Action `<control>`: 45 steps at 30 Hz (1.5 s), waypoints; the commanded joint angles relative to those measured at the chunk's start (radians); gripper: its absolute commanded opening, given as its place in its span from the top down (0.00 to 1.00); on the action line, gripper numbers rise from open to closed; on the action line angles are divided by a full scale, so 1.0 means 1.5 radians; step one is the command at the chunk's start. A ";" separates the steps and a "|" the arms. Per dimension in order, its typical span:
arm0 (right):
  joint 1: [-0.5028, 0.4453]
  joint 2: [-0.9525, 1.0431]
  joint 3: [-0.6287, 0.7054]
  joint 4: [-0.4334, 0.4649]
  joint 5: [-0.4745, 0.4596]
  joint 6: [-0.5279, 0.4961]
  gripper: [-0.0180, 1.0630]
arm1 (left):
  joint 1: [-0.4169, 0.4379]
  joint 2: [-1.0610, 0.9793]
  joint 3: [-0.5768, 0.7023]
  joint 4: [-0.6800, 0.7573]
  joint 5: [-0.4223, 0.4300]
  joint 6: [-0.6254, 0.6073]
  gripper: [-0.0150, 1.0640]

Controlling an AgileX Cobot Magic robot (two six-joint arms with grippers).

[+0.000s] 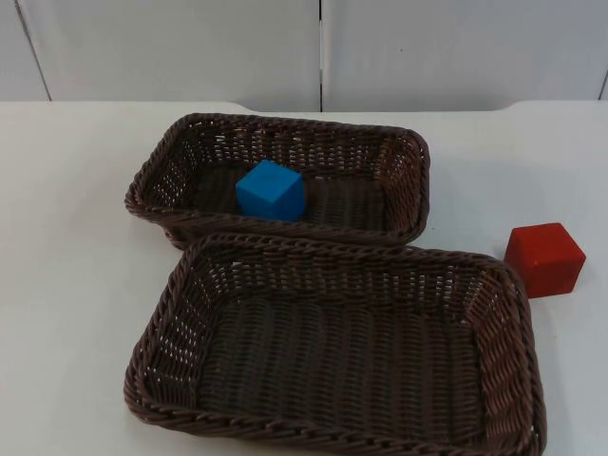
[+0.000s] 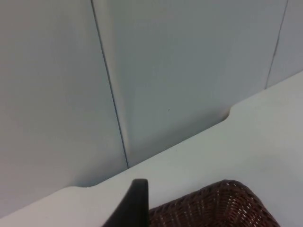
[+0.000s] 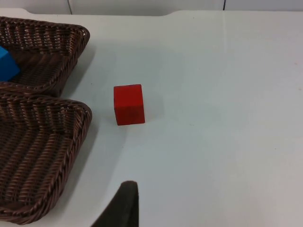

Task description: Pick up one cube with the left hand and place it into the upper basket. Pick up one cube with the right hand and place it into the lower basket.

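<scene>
- Top view: two dark brown woven baskets stand on the white bench (image 1: 76,237), one behind the other, with their long rims touching or nearly touching.
- Top view: the upper basket (image 1: 399,157) lies nearer the grey partition wall (image 1: 190,47). The blue cube (image 1: 271,190) rests on its floor, left of the middle.
- Top view: the lower basket (image 1: 161,313) lies nearer the camera; its woven floor holds no cube.
- Top view: the red cube (image 1: 544,258) sits on the bench just beside the lower basket's right far corner, outside both baskets and apart from the rim.
- Left wrist view: one black fingertip of the left pincer (image 2: 132,205) stands above the bench near a rounded corner of a basket rim (image 2: 222,203). The partition wall with its vertical seams rises behind the bench edge.
- Left wrist view: with one fingertip visible, I cannot tell whether the left pincer is spread or pressed together. It holds nothing that can be seen.
- Right wrist view: one black fingertip of the right pincer (image 3: 124,208) hangs over bare bench. The red cube (image 3: 128,104) lies ahead of it, well apart and untouched.
- Right wrist view: the corners of both baskets flank the red cube on one side, the lower basket (image 3: 71,127) closer to the pincer, the upper basket (image 3: 71,38) farther. A part of the blue cube (image 3: 7,66) shows inside the upper basket.
- Right wrist view: I cannot tell whether the right pincer is spread or pressed together.
</scene>
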 commanded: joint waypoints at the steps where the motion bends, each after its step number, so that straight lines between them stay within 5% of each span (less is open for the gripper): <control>1: -0.004 -0.002 0.002 0.000 -0.005 -0.001 0.01 | 0.001 -0.030 0.019 -0.005 0.001 -0.013 0.09; 25: -0.004 -0.002 0.002 -0.001 -0.005 -0.001 0.01 | 0.001 -0.323 0.286 -0.005 0.014 -0.067 0.09; 35: -0.004 -0.002 0.002 -0.001 -0.005 -0.001 0.01 | 0.001 -0.416 0.293 0.043 0.134 -0.073 0.09; 45: -0.004 -0.002 0.002 -0.001 -0.005 -0.001 0.01 | 0.001 -0.503 0.293 0.155 0.226 -0.196 0.09</control>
